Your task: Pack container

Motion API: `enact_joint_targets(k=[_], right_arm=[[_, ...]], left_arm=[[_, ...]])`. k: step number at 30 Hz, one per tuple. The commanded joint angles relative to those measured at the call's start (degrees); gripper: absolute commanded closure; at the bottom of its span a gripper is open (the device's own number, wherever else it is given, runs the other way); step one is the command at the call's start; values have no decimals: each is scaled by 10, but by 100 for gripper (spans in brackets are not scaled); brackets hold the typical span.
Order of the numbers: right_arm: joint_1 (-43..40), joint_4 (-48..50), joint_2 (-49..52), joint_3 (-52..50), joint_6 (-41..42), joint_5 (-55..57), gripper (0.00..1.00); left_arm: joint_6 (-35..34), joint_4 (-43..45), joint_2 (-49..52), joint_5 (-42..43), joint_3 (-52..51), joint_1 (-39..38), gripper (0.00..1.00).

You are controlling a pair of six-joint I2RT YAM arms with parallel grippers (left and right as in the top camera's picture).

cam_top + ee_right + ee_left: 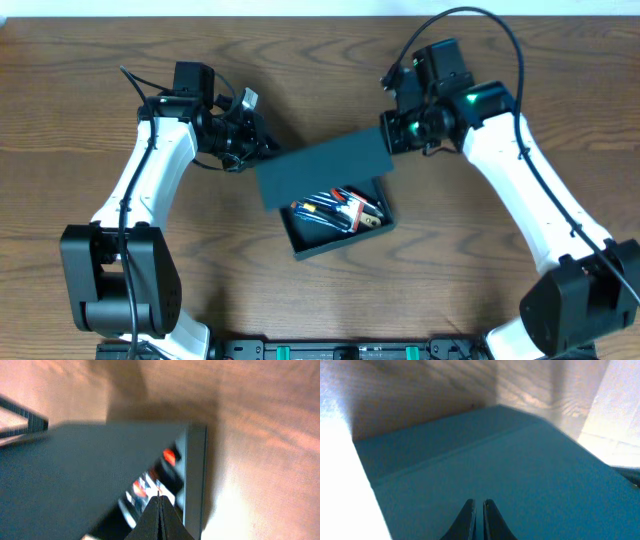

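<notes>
Two arms reach in toward the middle of the worktop (300,60), one from each side. The container (322,242) sits there, about midway between the left and right edges and turned at a slant to them. Its flap lid (322,170) lies tilted over the far part of the box, so the near part is uncovered. There we see hand tools (340,208) with red and yellow handles lying inside.

The left gripper (262,150) is at the lid's left end. In the left wrist view its fingers (467,517) are pressed together with nothing between them. They sit low over the lid's teal surface, and we cannot tell whether they touch it.

The right gripper (392,135) is at the lid's right end, likewise clenched on nothing. In the right wrist view its closed tip sits over the gap between the lid's edge and the box wall, where blurred red handles show.
</notes>
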Motion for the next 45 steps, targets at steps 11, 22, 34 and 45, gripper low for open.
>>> enact_joint_targets(k=[11, 22, 34, 45], right_arm=[[46, -137, -55, 4, 10, 101, 99], [46, -198, -55, 4, 39, 175, 99], [46, -184, -132, 4, -22, 175, 1], [45, -161, -346, -25, -115, 175, 1]], left_arm=[[62, -57, -7, -88, 5, -2, 94], [78, -60, -12, -143, 5, -2, 94], [89, -86, -105, -144, 5, -2, 1], [89, -187, -322, -231, 5, -3, 1]])
